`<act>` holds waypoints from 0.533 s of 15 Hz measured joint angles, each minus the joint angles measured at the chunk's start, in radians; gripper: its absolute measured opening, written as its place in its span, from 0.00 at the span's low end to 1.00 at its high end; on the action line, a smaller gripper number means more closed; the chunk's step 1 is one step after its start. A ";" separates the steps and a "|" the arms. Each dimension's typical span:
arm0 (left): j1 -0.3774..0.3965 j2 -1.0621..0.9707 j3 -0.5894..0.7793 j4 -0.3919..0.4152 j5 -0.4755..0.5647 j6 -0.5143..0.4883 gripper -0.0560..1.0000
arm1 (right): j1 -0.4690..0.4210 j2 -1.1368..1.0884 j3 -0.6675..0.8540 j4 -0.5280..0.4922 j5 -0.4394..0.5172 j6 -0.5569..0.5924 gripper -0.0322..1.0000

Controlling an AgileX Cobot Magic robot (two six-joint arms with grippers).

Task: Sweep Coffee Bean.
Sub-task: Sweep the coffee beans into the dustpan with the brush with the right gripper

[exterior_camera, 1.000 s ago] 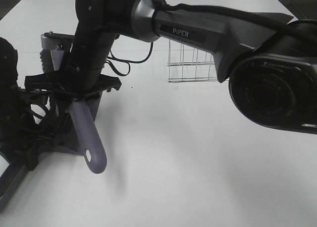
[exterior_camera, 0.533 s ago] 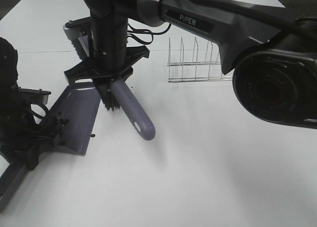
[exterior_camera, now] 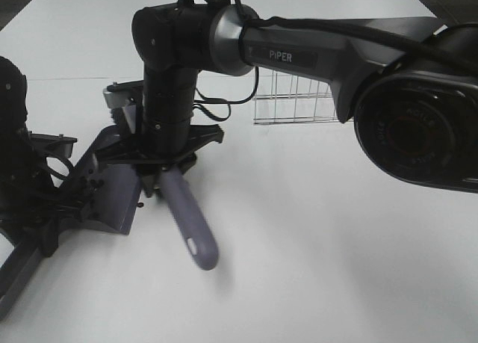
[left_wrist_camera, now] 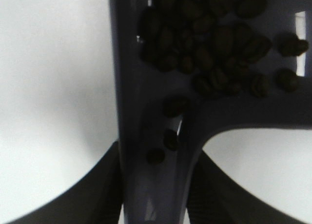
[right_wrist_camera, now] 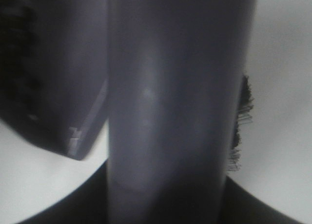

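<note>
Right arm — black casing, silver collar, white PiPER lettering; thin black cables alongside.

Coffee beans: tiny dark brown ovals, heaped together inside purple-grey dustpan; three strays trailing toward its handle. Purple-grey brush: handle tilted, head just beside dustpan's open edge.

Plain purple-grey on the flat plastic dustpan and the long-handled brush, black bristles; dark brown oval coffee beans; unpatterned white counter; silvery wire-grid rack.
</note>
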 joint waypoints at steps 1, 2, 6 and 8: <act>0.000 0.000 0.000 0.000 0.000 0.000 0.35 | 0.000 0.001 0.000 0.120 -0.046 -0.033 0.34; 0.000 0.000 0.000 0.000 -0.001 0.000 0.35 | 0.000 0.004 0.000 0.219 -0.079 -0.071 0.34; 0.000 0.000 0.001 -0.003 -0.010 0.001 0.35 | 0.000 0.002 0.000 0.403 -0.140 -0.210 0.34; 0.000 0.000 0.001 -0.003 -0.018 0.002 0.35 | 0.000 -0.024 0.000 0.336 -0.175 -0.220 0.34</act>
